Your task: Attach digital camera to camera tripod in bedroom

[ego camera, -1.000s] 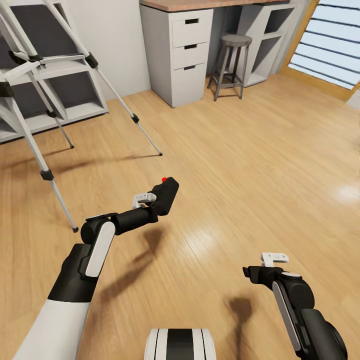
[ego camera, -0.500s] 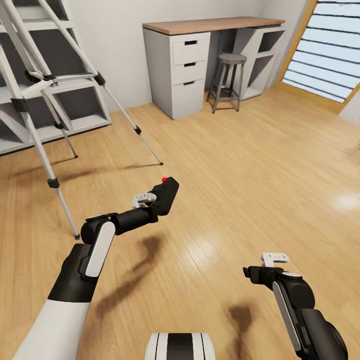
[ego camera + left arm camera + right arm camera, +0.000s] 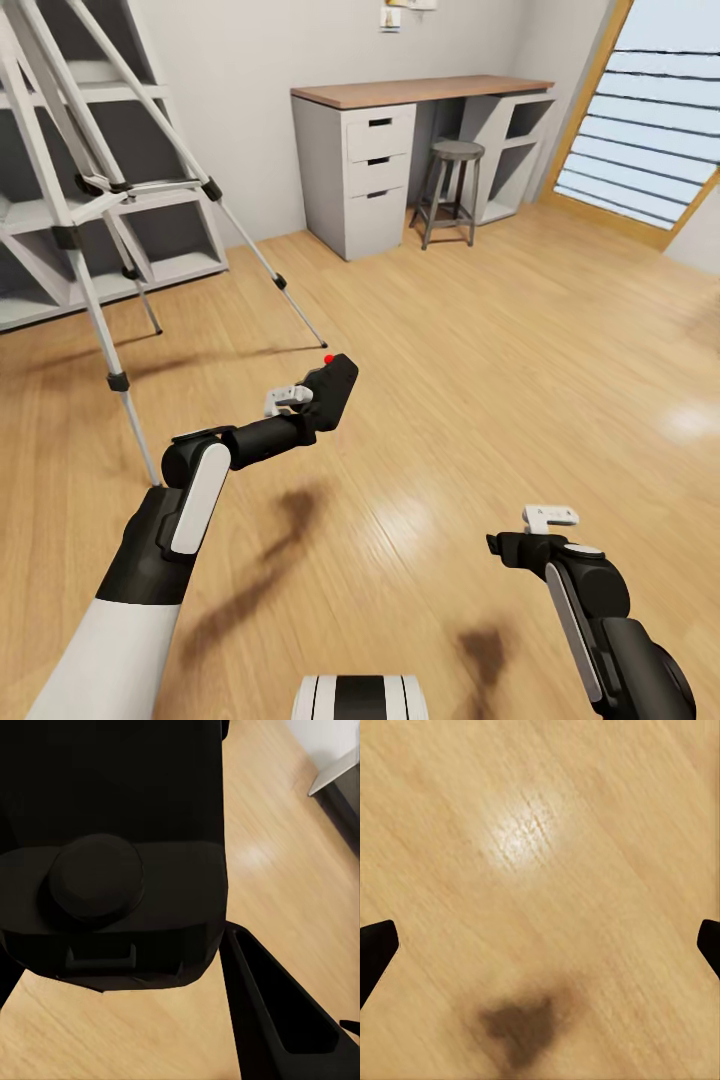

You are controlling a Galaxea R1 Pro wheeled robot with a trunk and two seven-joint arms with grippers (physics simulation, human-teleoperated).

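Wood-floor bedroom, camera tripod (image 3: 95, 215) ahead; left gripper (image 3: 312, 402) pinches rigid, likely light digital camera (image 3: 330, 390) by its body, right gripper (image 3: 548, 520) spread, empty.

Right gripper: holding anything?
No: the right gripper is open, and between its fingertips there is just bare wood floor.

The head camera tilted upward: the camera tripod (image 3: 110, 200), worktop (image 3: 420, 92) and stool (image 3: 450, 190) slid lower in the head view, and more wall appeared above them.
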